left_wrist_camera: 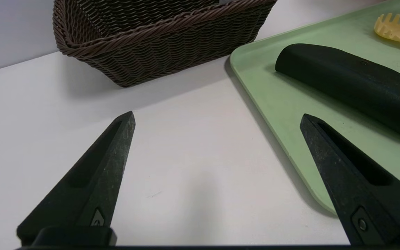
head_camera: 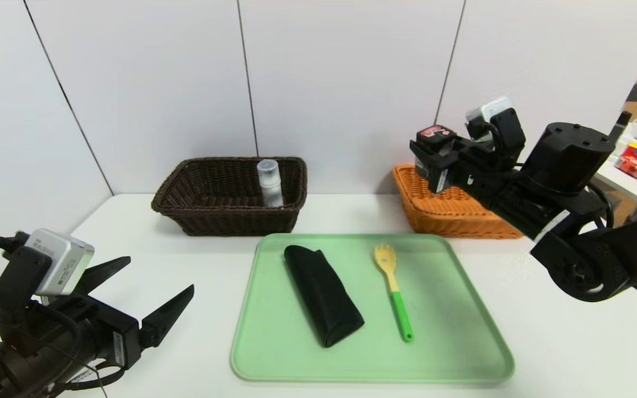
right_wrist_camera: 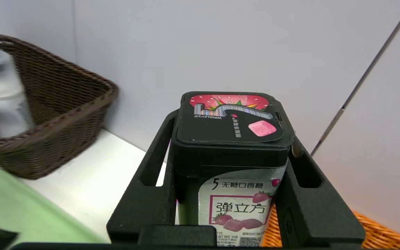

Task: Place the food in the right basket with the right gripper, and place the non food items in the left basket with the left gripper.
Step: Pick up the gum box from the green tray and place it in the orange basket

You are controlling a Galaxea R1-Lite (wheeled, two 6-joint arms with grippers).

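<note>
Pinching the small black carton (right_wrist_camera: 233,152) upright between its two fingers, the right gripper (head_camera: 434,160) is hanging in the air above the orange basket (head_camera: 451,213), over the basket's end nearer the green tray (head_camera: 371,373). The carton's black lid is facing up, and nothing is lying between it and the woven floor of the orange basket beneath. Against the white wall (head_camera: 340,83), on the far side of the tray's other corner, the dark brown basket (head_camera: 230,196) is sitting with the white bottle (head_camera: 270,183) standing upright inside it. On the tray itself the long black soft case (head_camera: 323,294) is lying at a slant, and just beside it, apart from it, the yellow slotted spoon (head_camera: 393,290) with its green handle is lying flat. Off the tray's near corner on the brown basket's side, the left gripper (left_wrist_camera: 217,119) is hovering low over the white table (head_camera: 573,342), its fingers spread wide and holding nothing.
</note>
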